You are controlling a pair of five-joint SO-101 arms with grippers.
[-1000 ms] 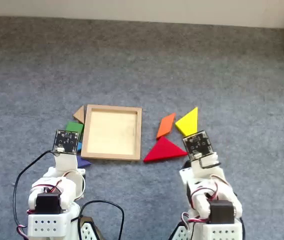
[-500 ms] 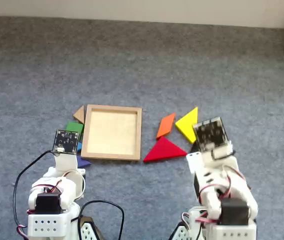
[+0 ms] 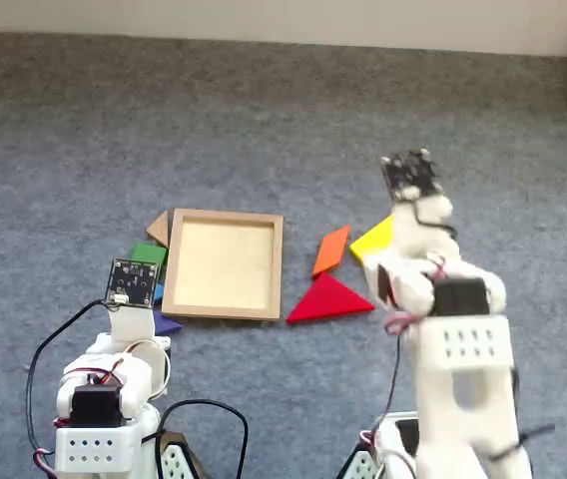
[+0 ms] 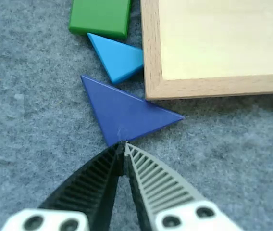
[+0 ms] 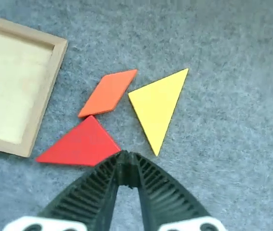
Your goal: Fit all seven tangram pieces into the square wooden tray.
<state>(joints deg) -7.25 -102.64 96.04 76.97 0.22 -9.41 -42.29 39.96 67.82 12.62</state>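
Note:
The square wooden tray (image 3: 226,215) lies empty in the middle of the carpet. Right of it are a red triangle (image 3: 328,299), an orange parallelogram (image 3: 330,249) and a yellow triangle (image 3: 371,239). Left of it sit a tan triangle (image 3: 159,228), a green square (image 4: 100,17), a light blue triangle (image 4: 119,57) and a dark blue triangle (image 4: 122,113). My left gripper (image 4: 123,144) is shut, its tips at the dark blue triangle's near corner. My right gripper (image 5: 126,155) is shut and holds nothing, hovering between the red triangle (image 5: 81,142) and the yellow triangle's (image 5: 158,103) tip.
Grey carpet covers the whole work area, with open room beyond the tray and to both sides. The right arm (image 3: 433,289) stands raised over the yellow triangle's near side. A pale wall edge runs along the far end.
The right arm has risen and swung outward from its base, its wrist now above the yellow triangle. The left arm and all pieces have stayed put.

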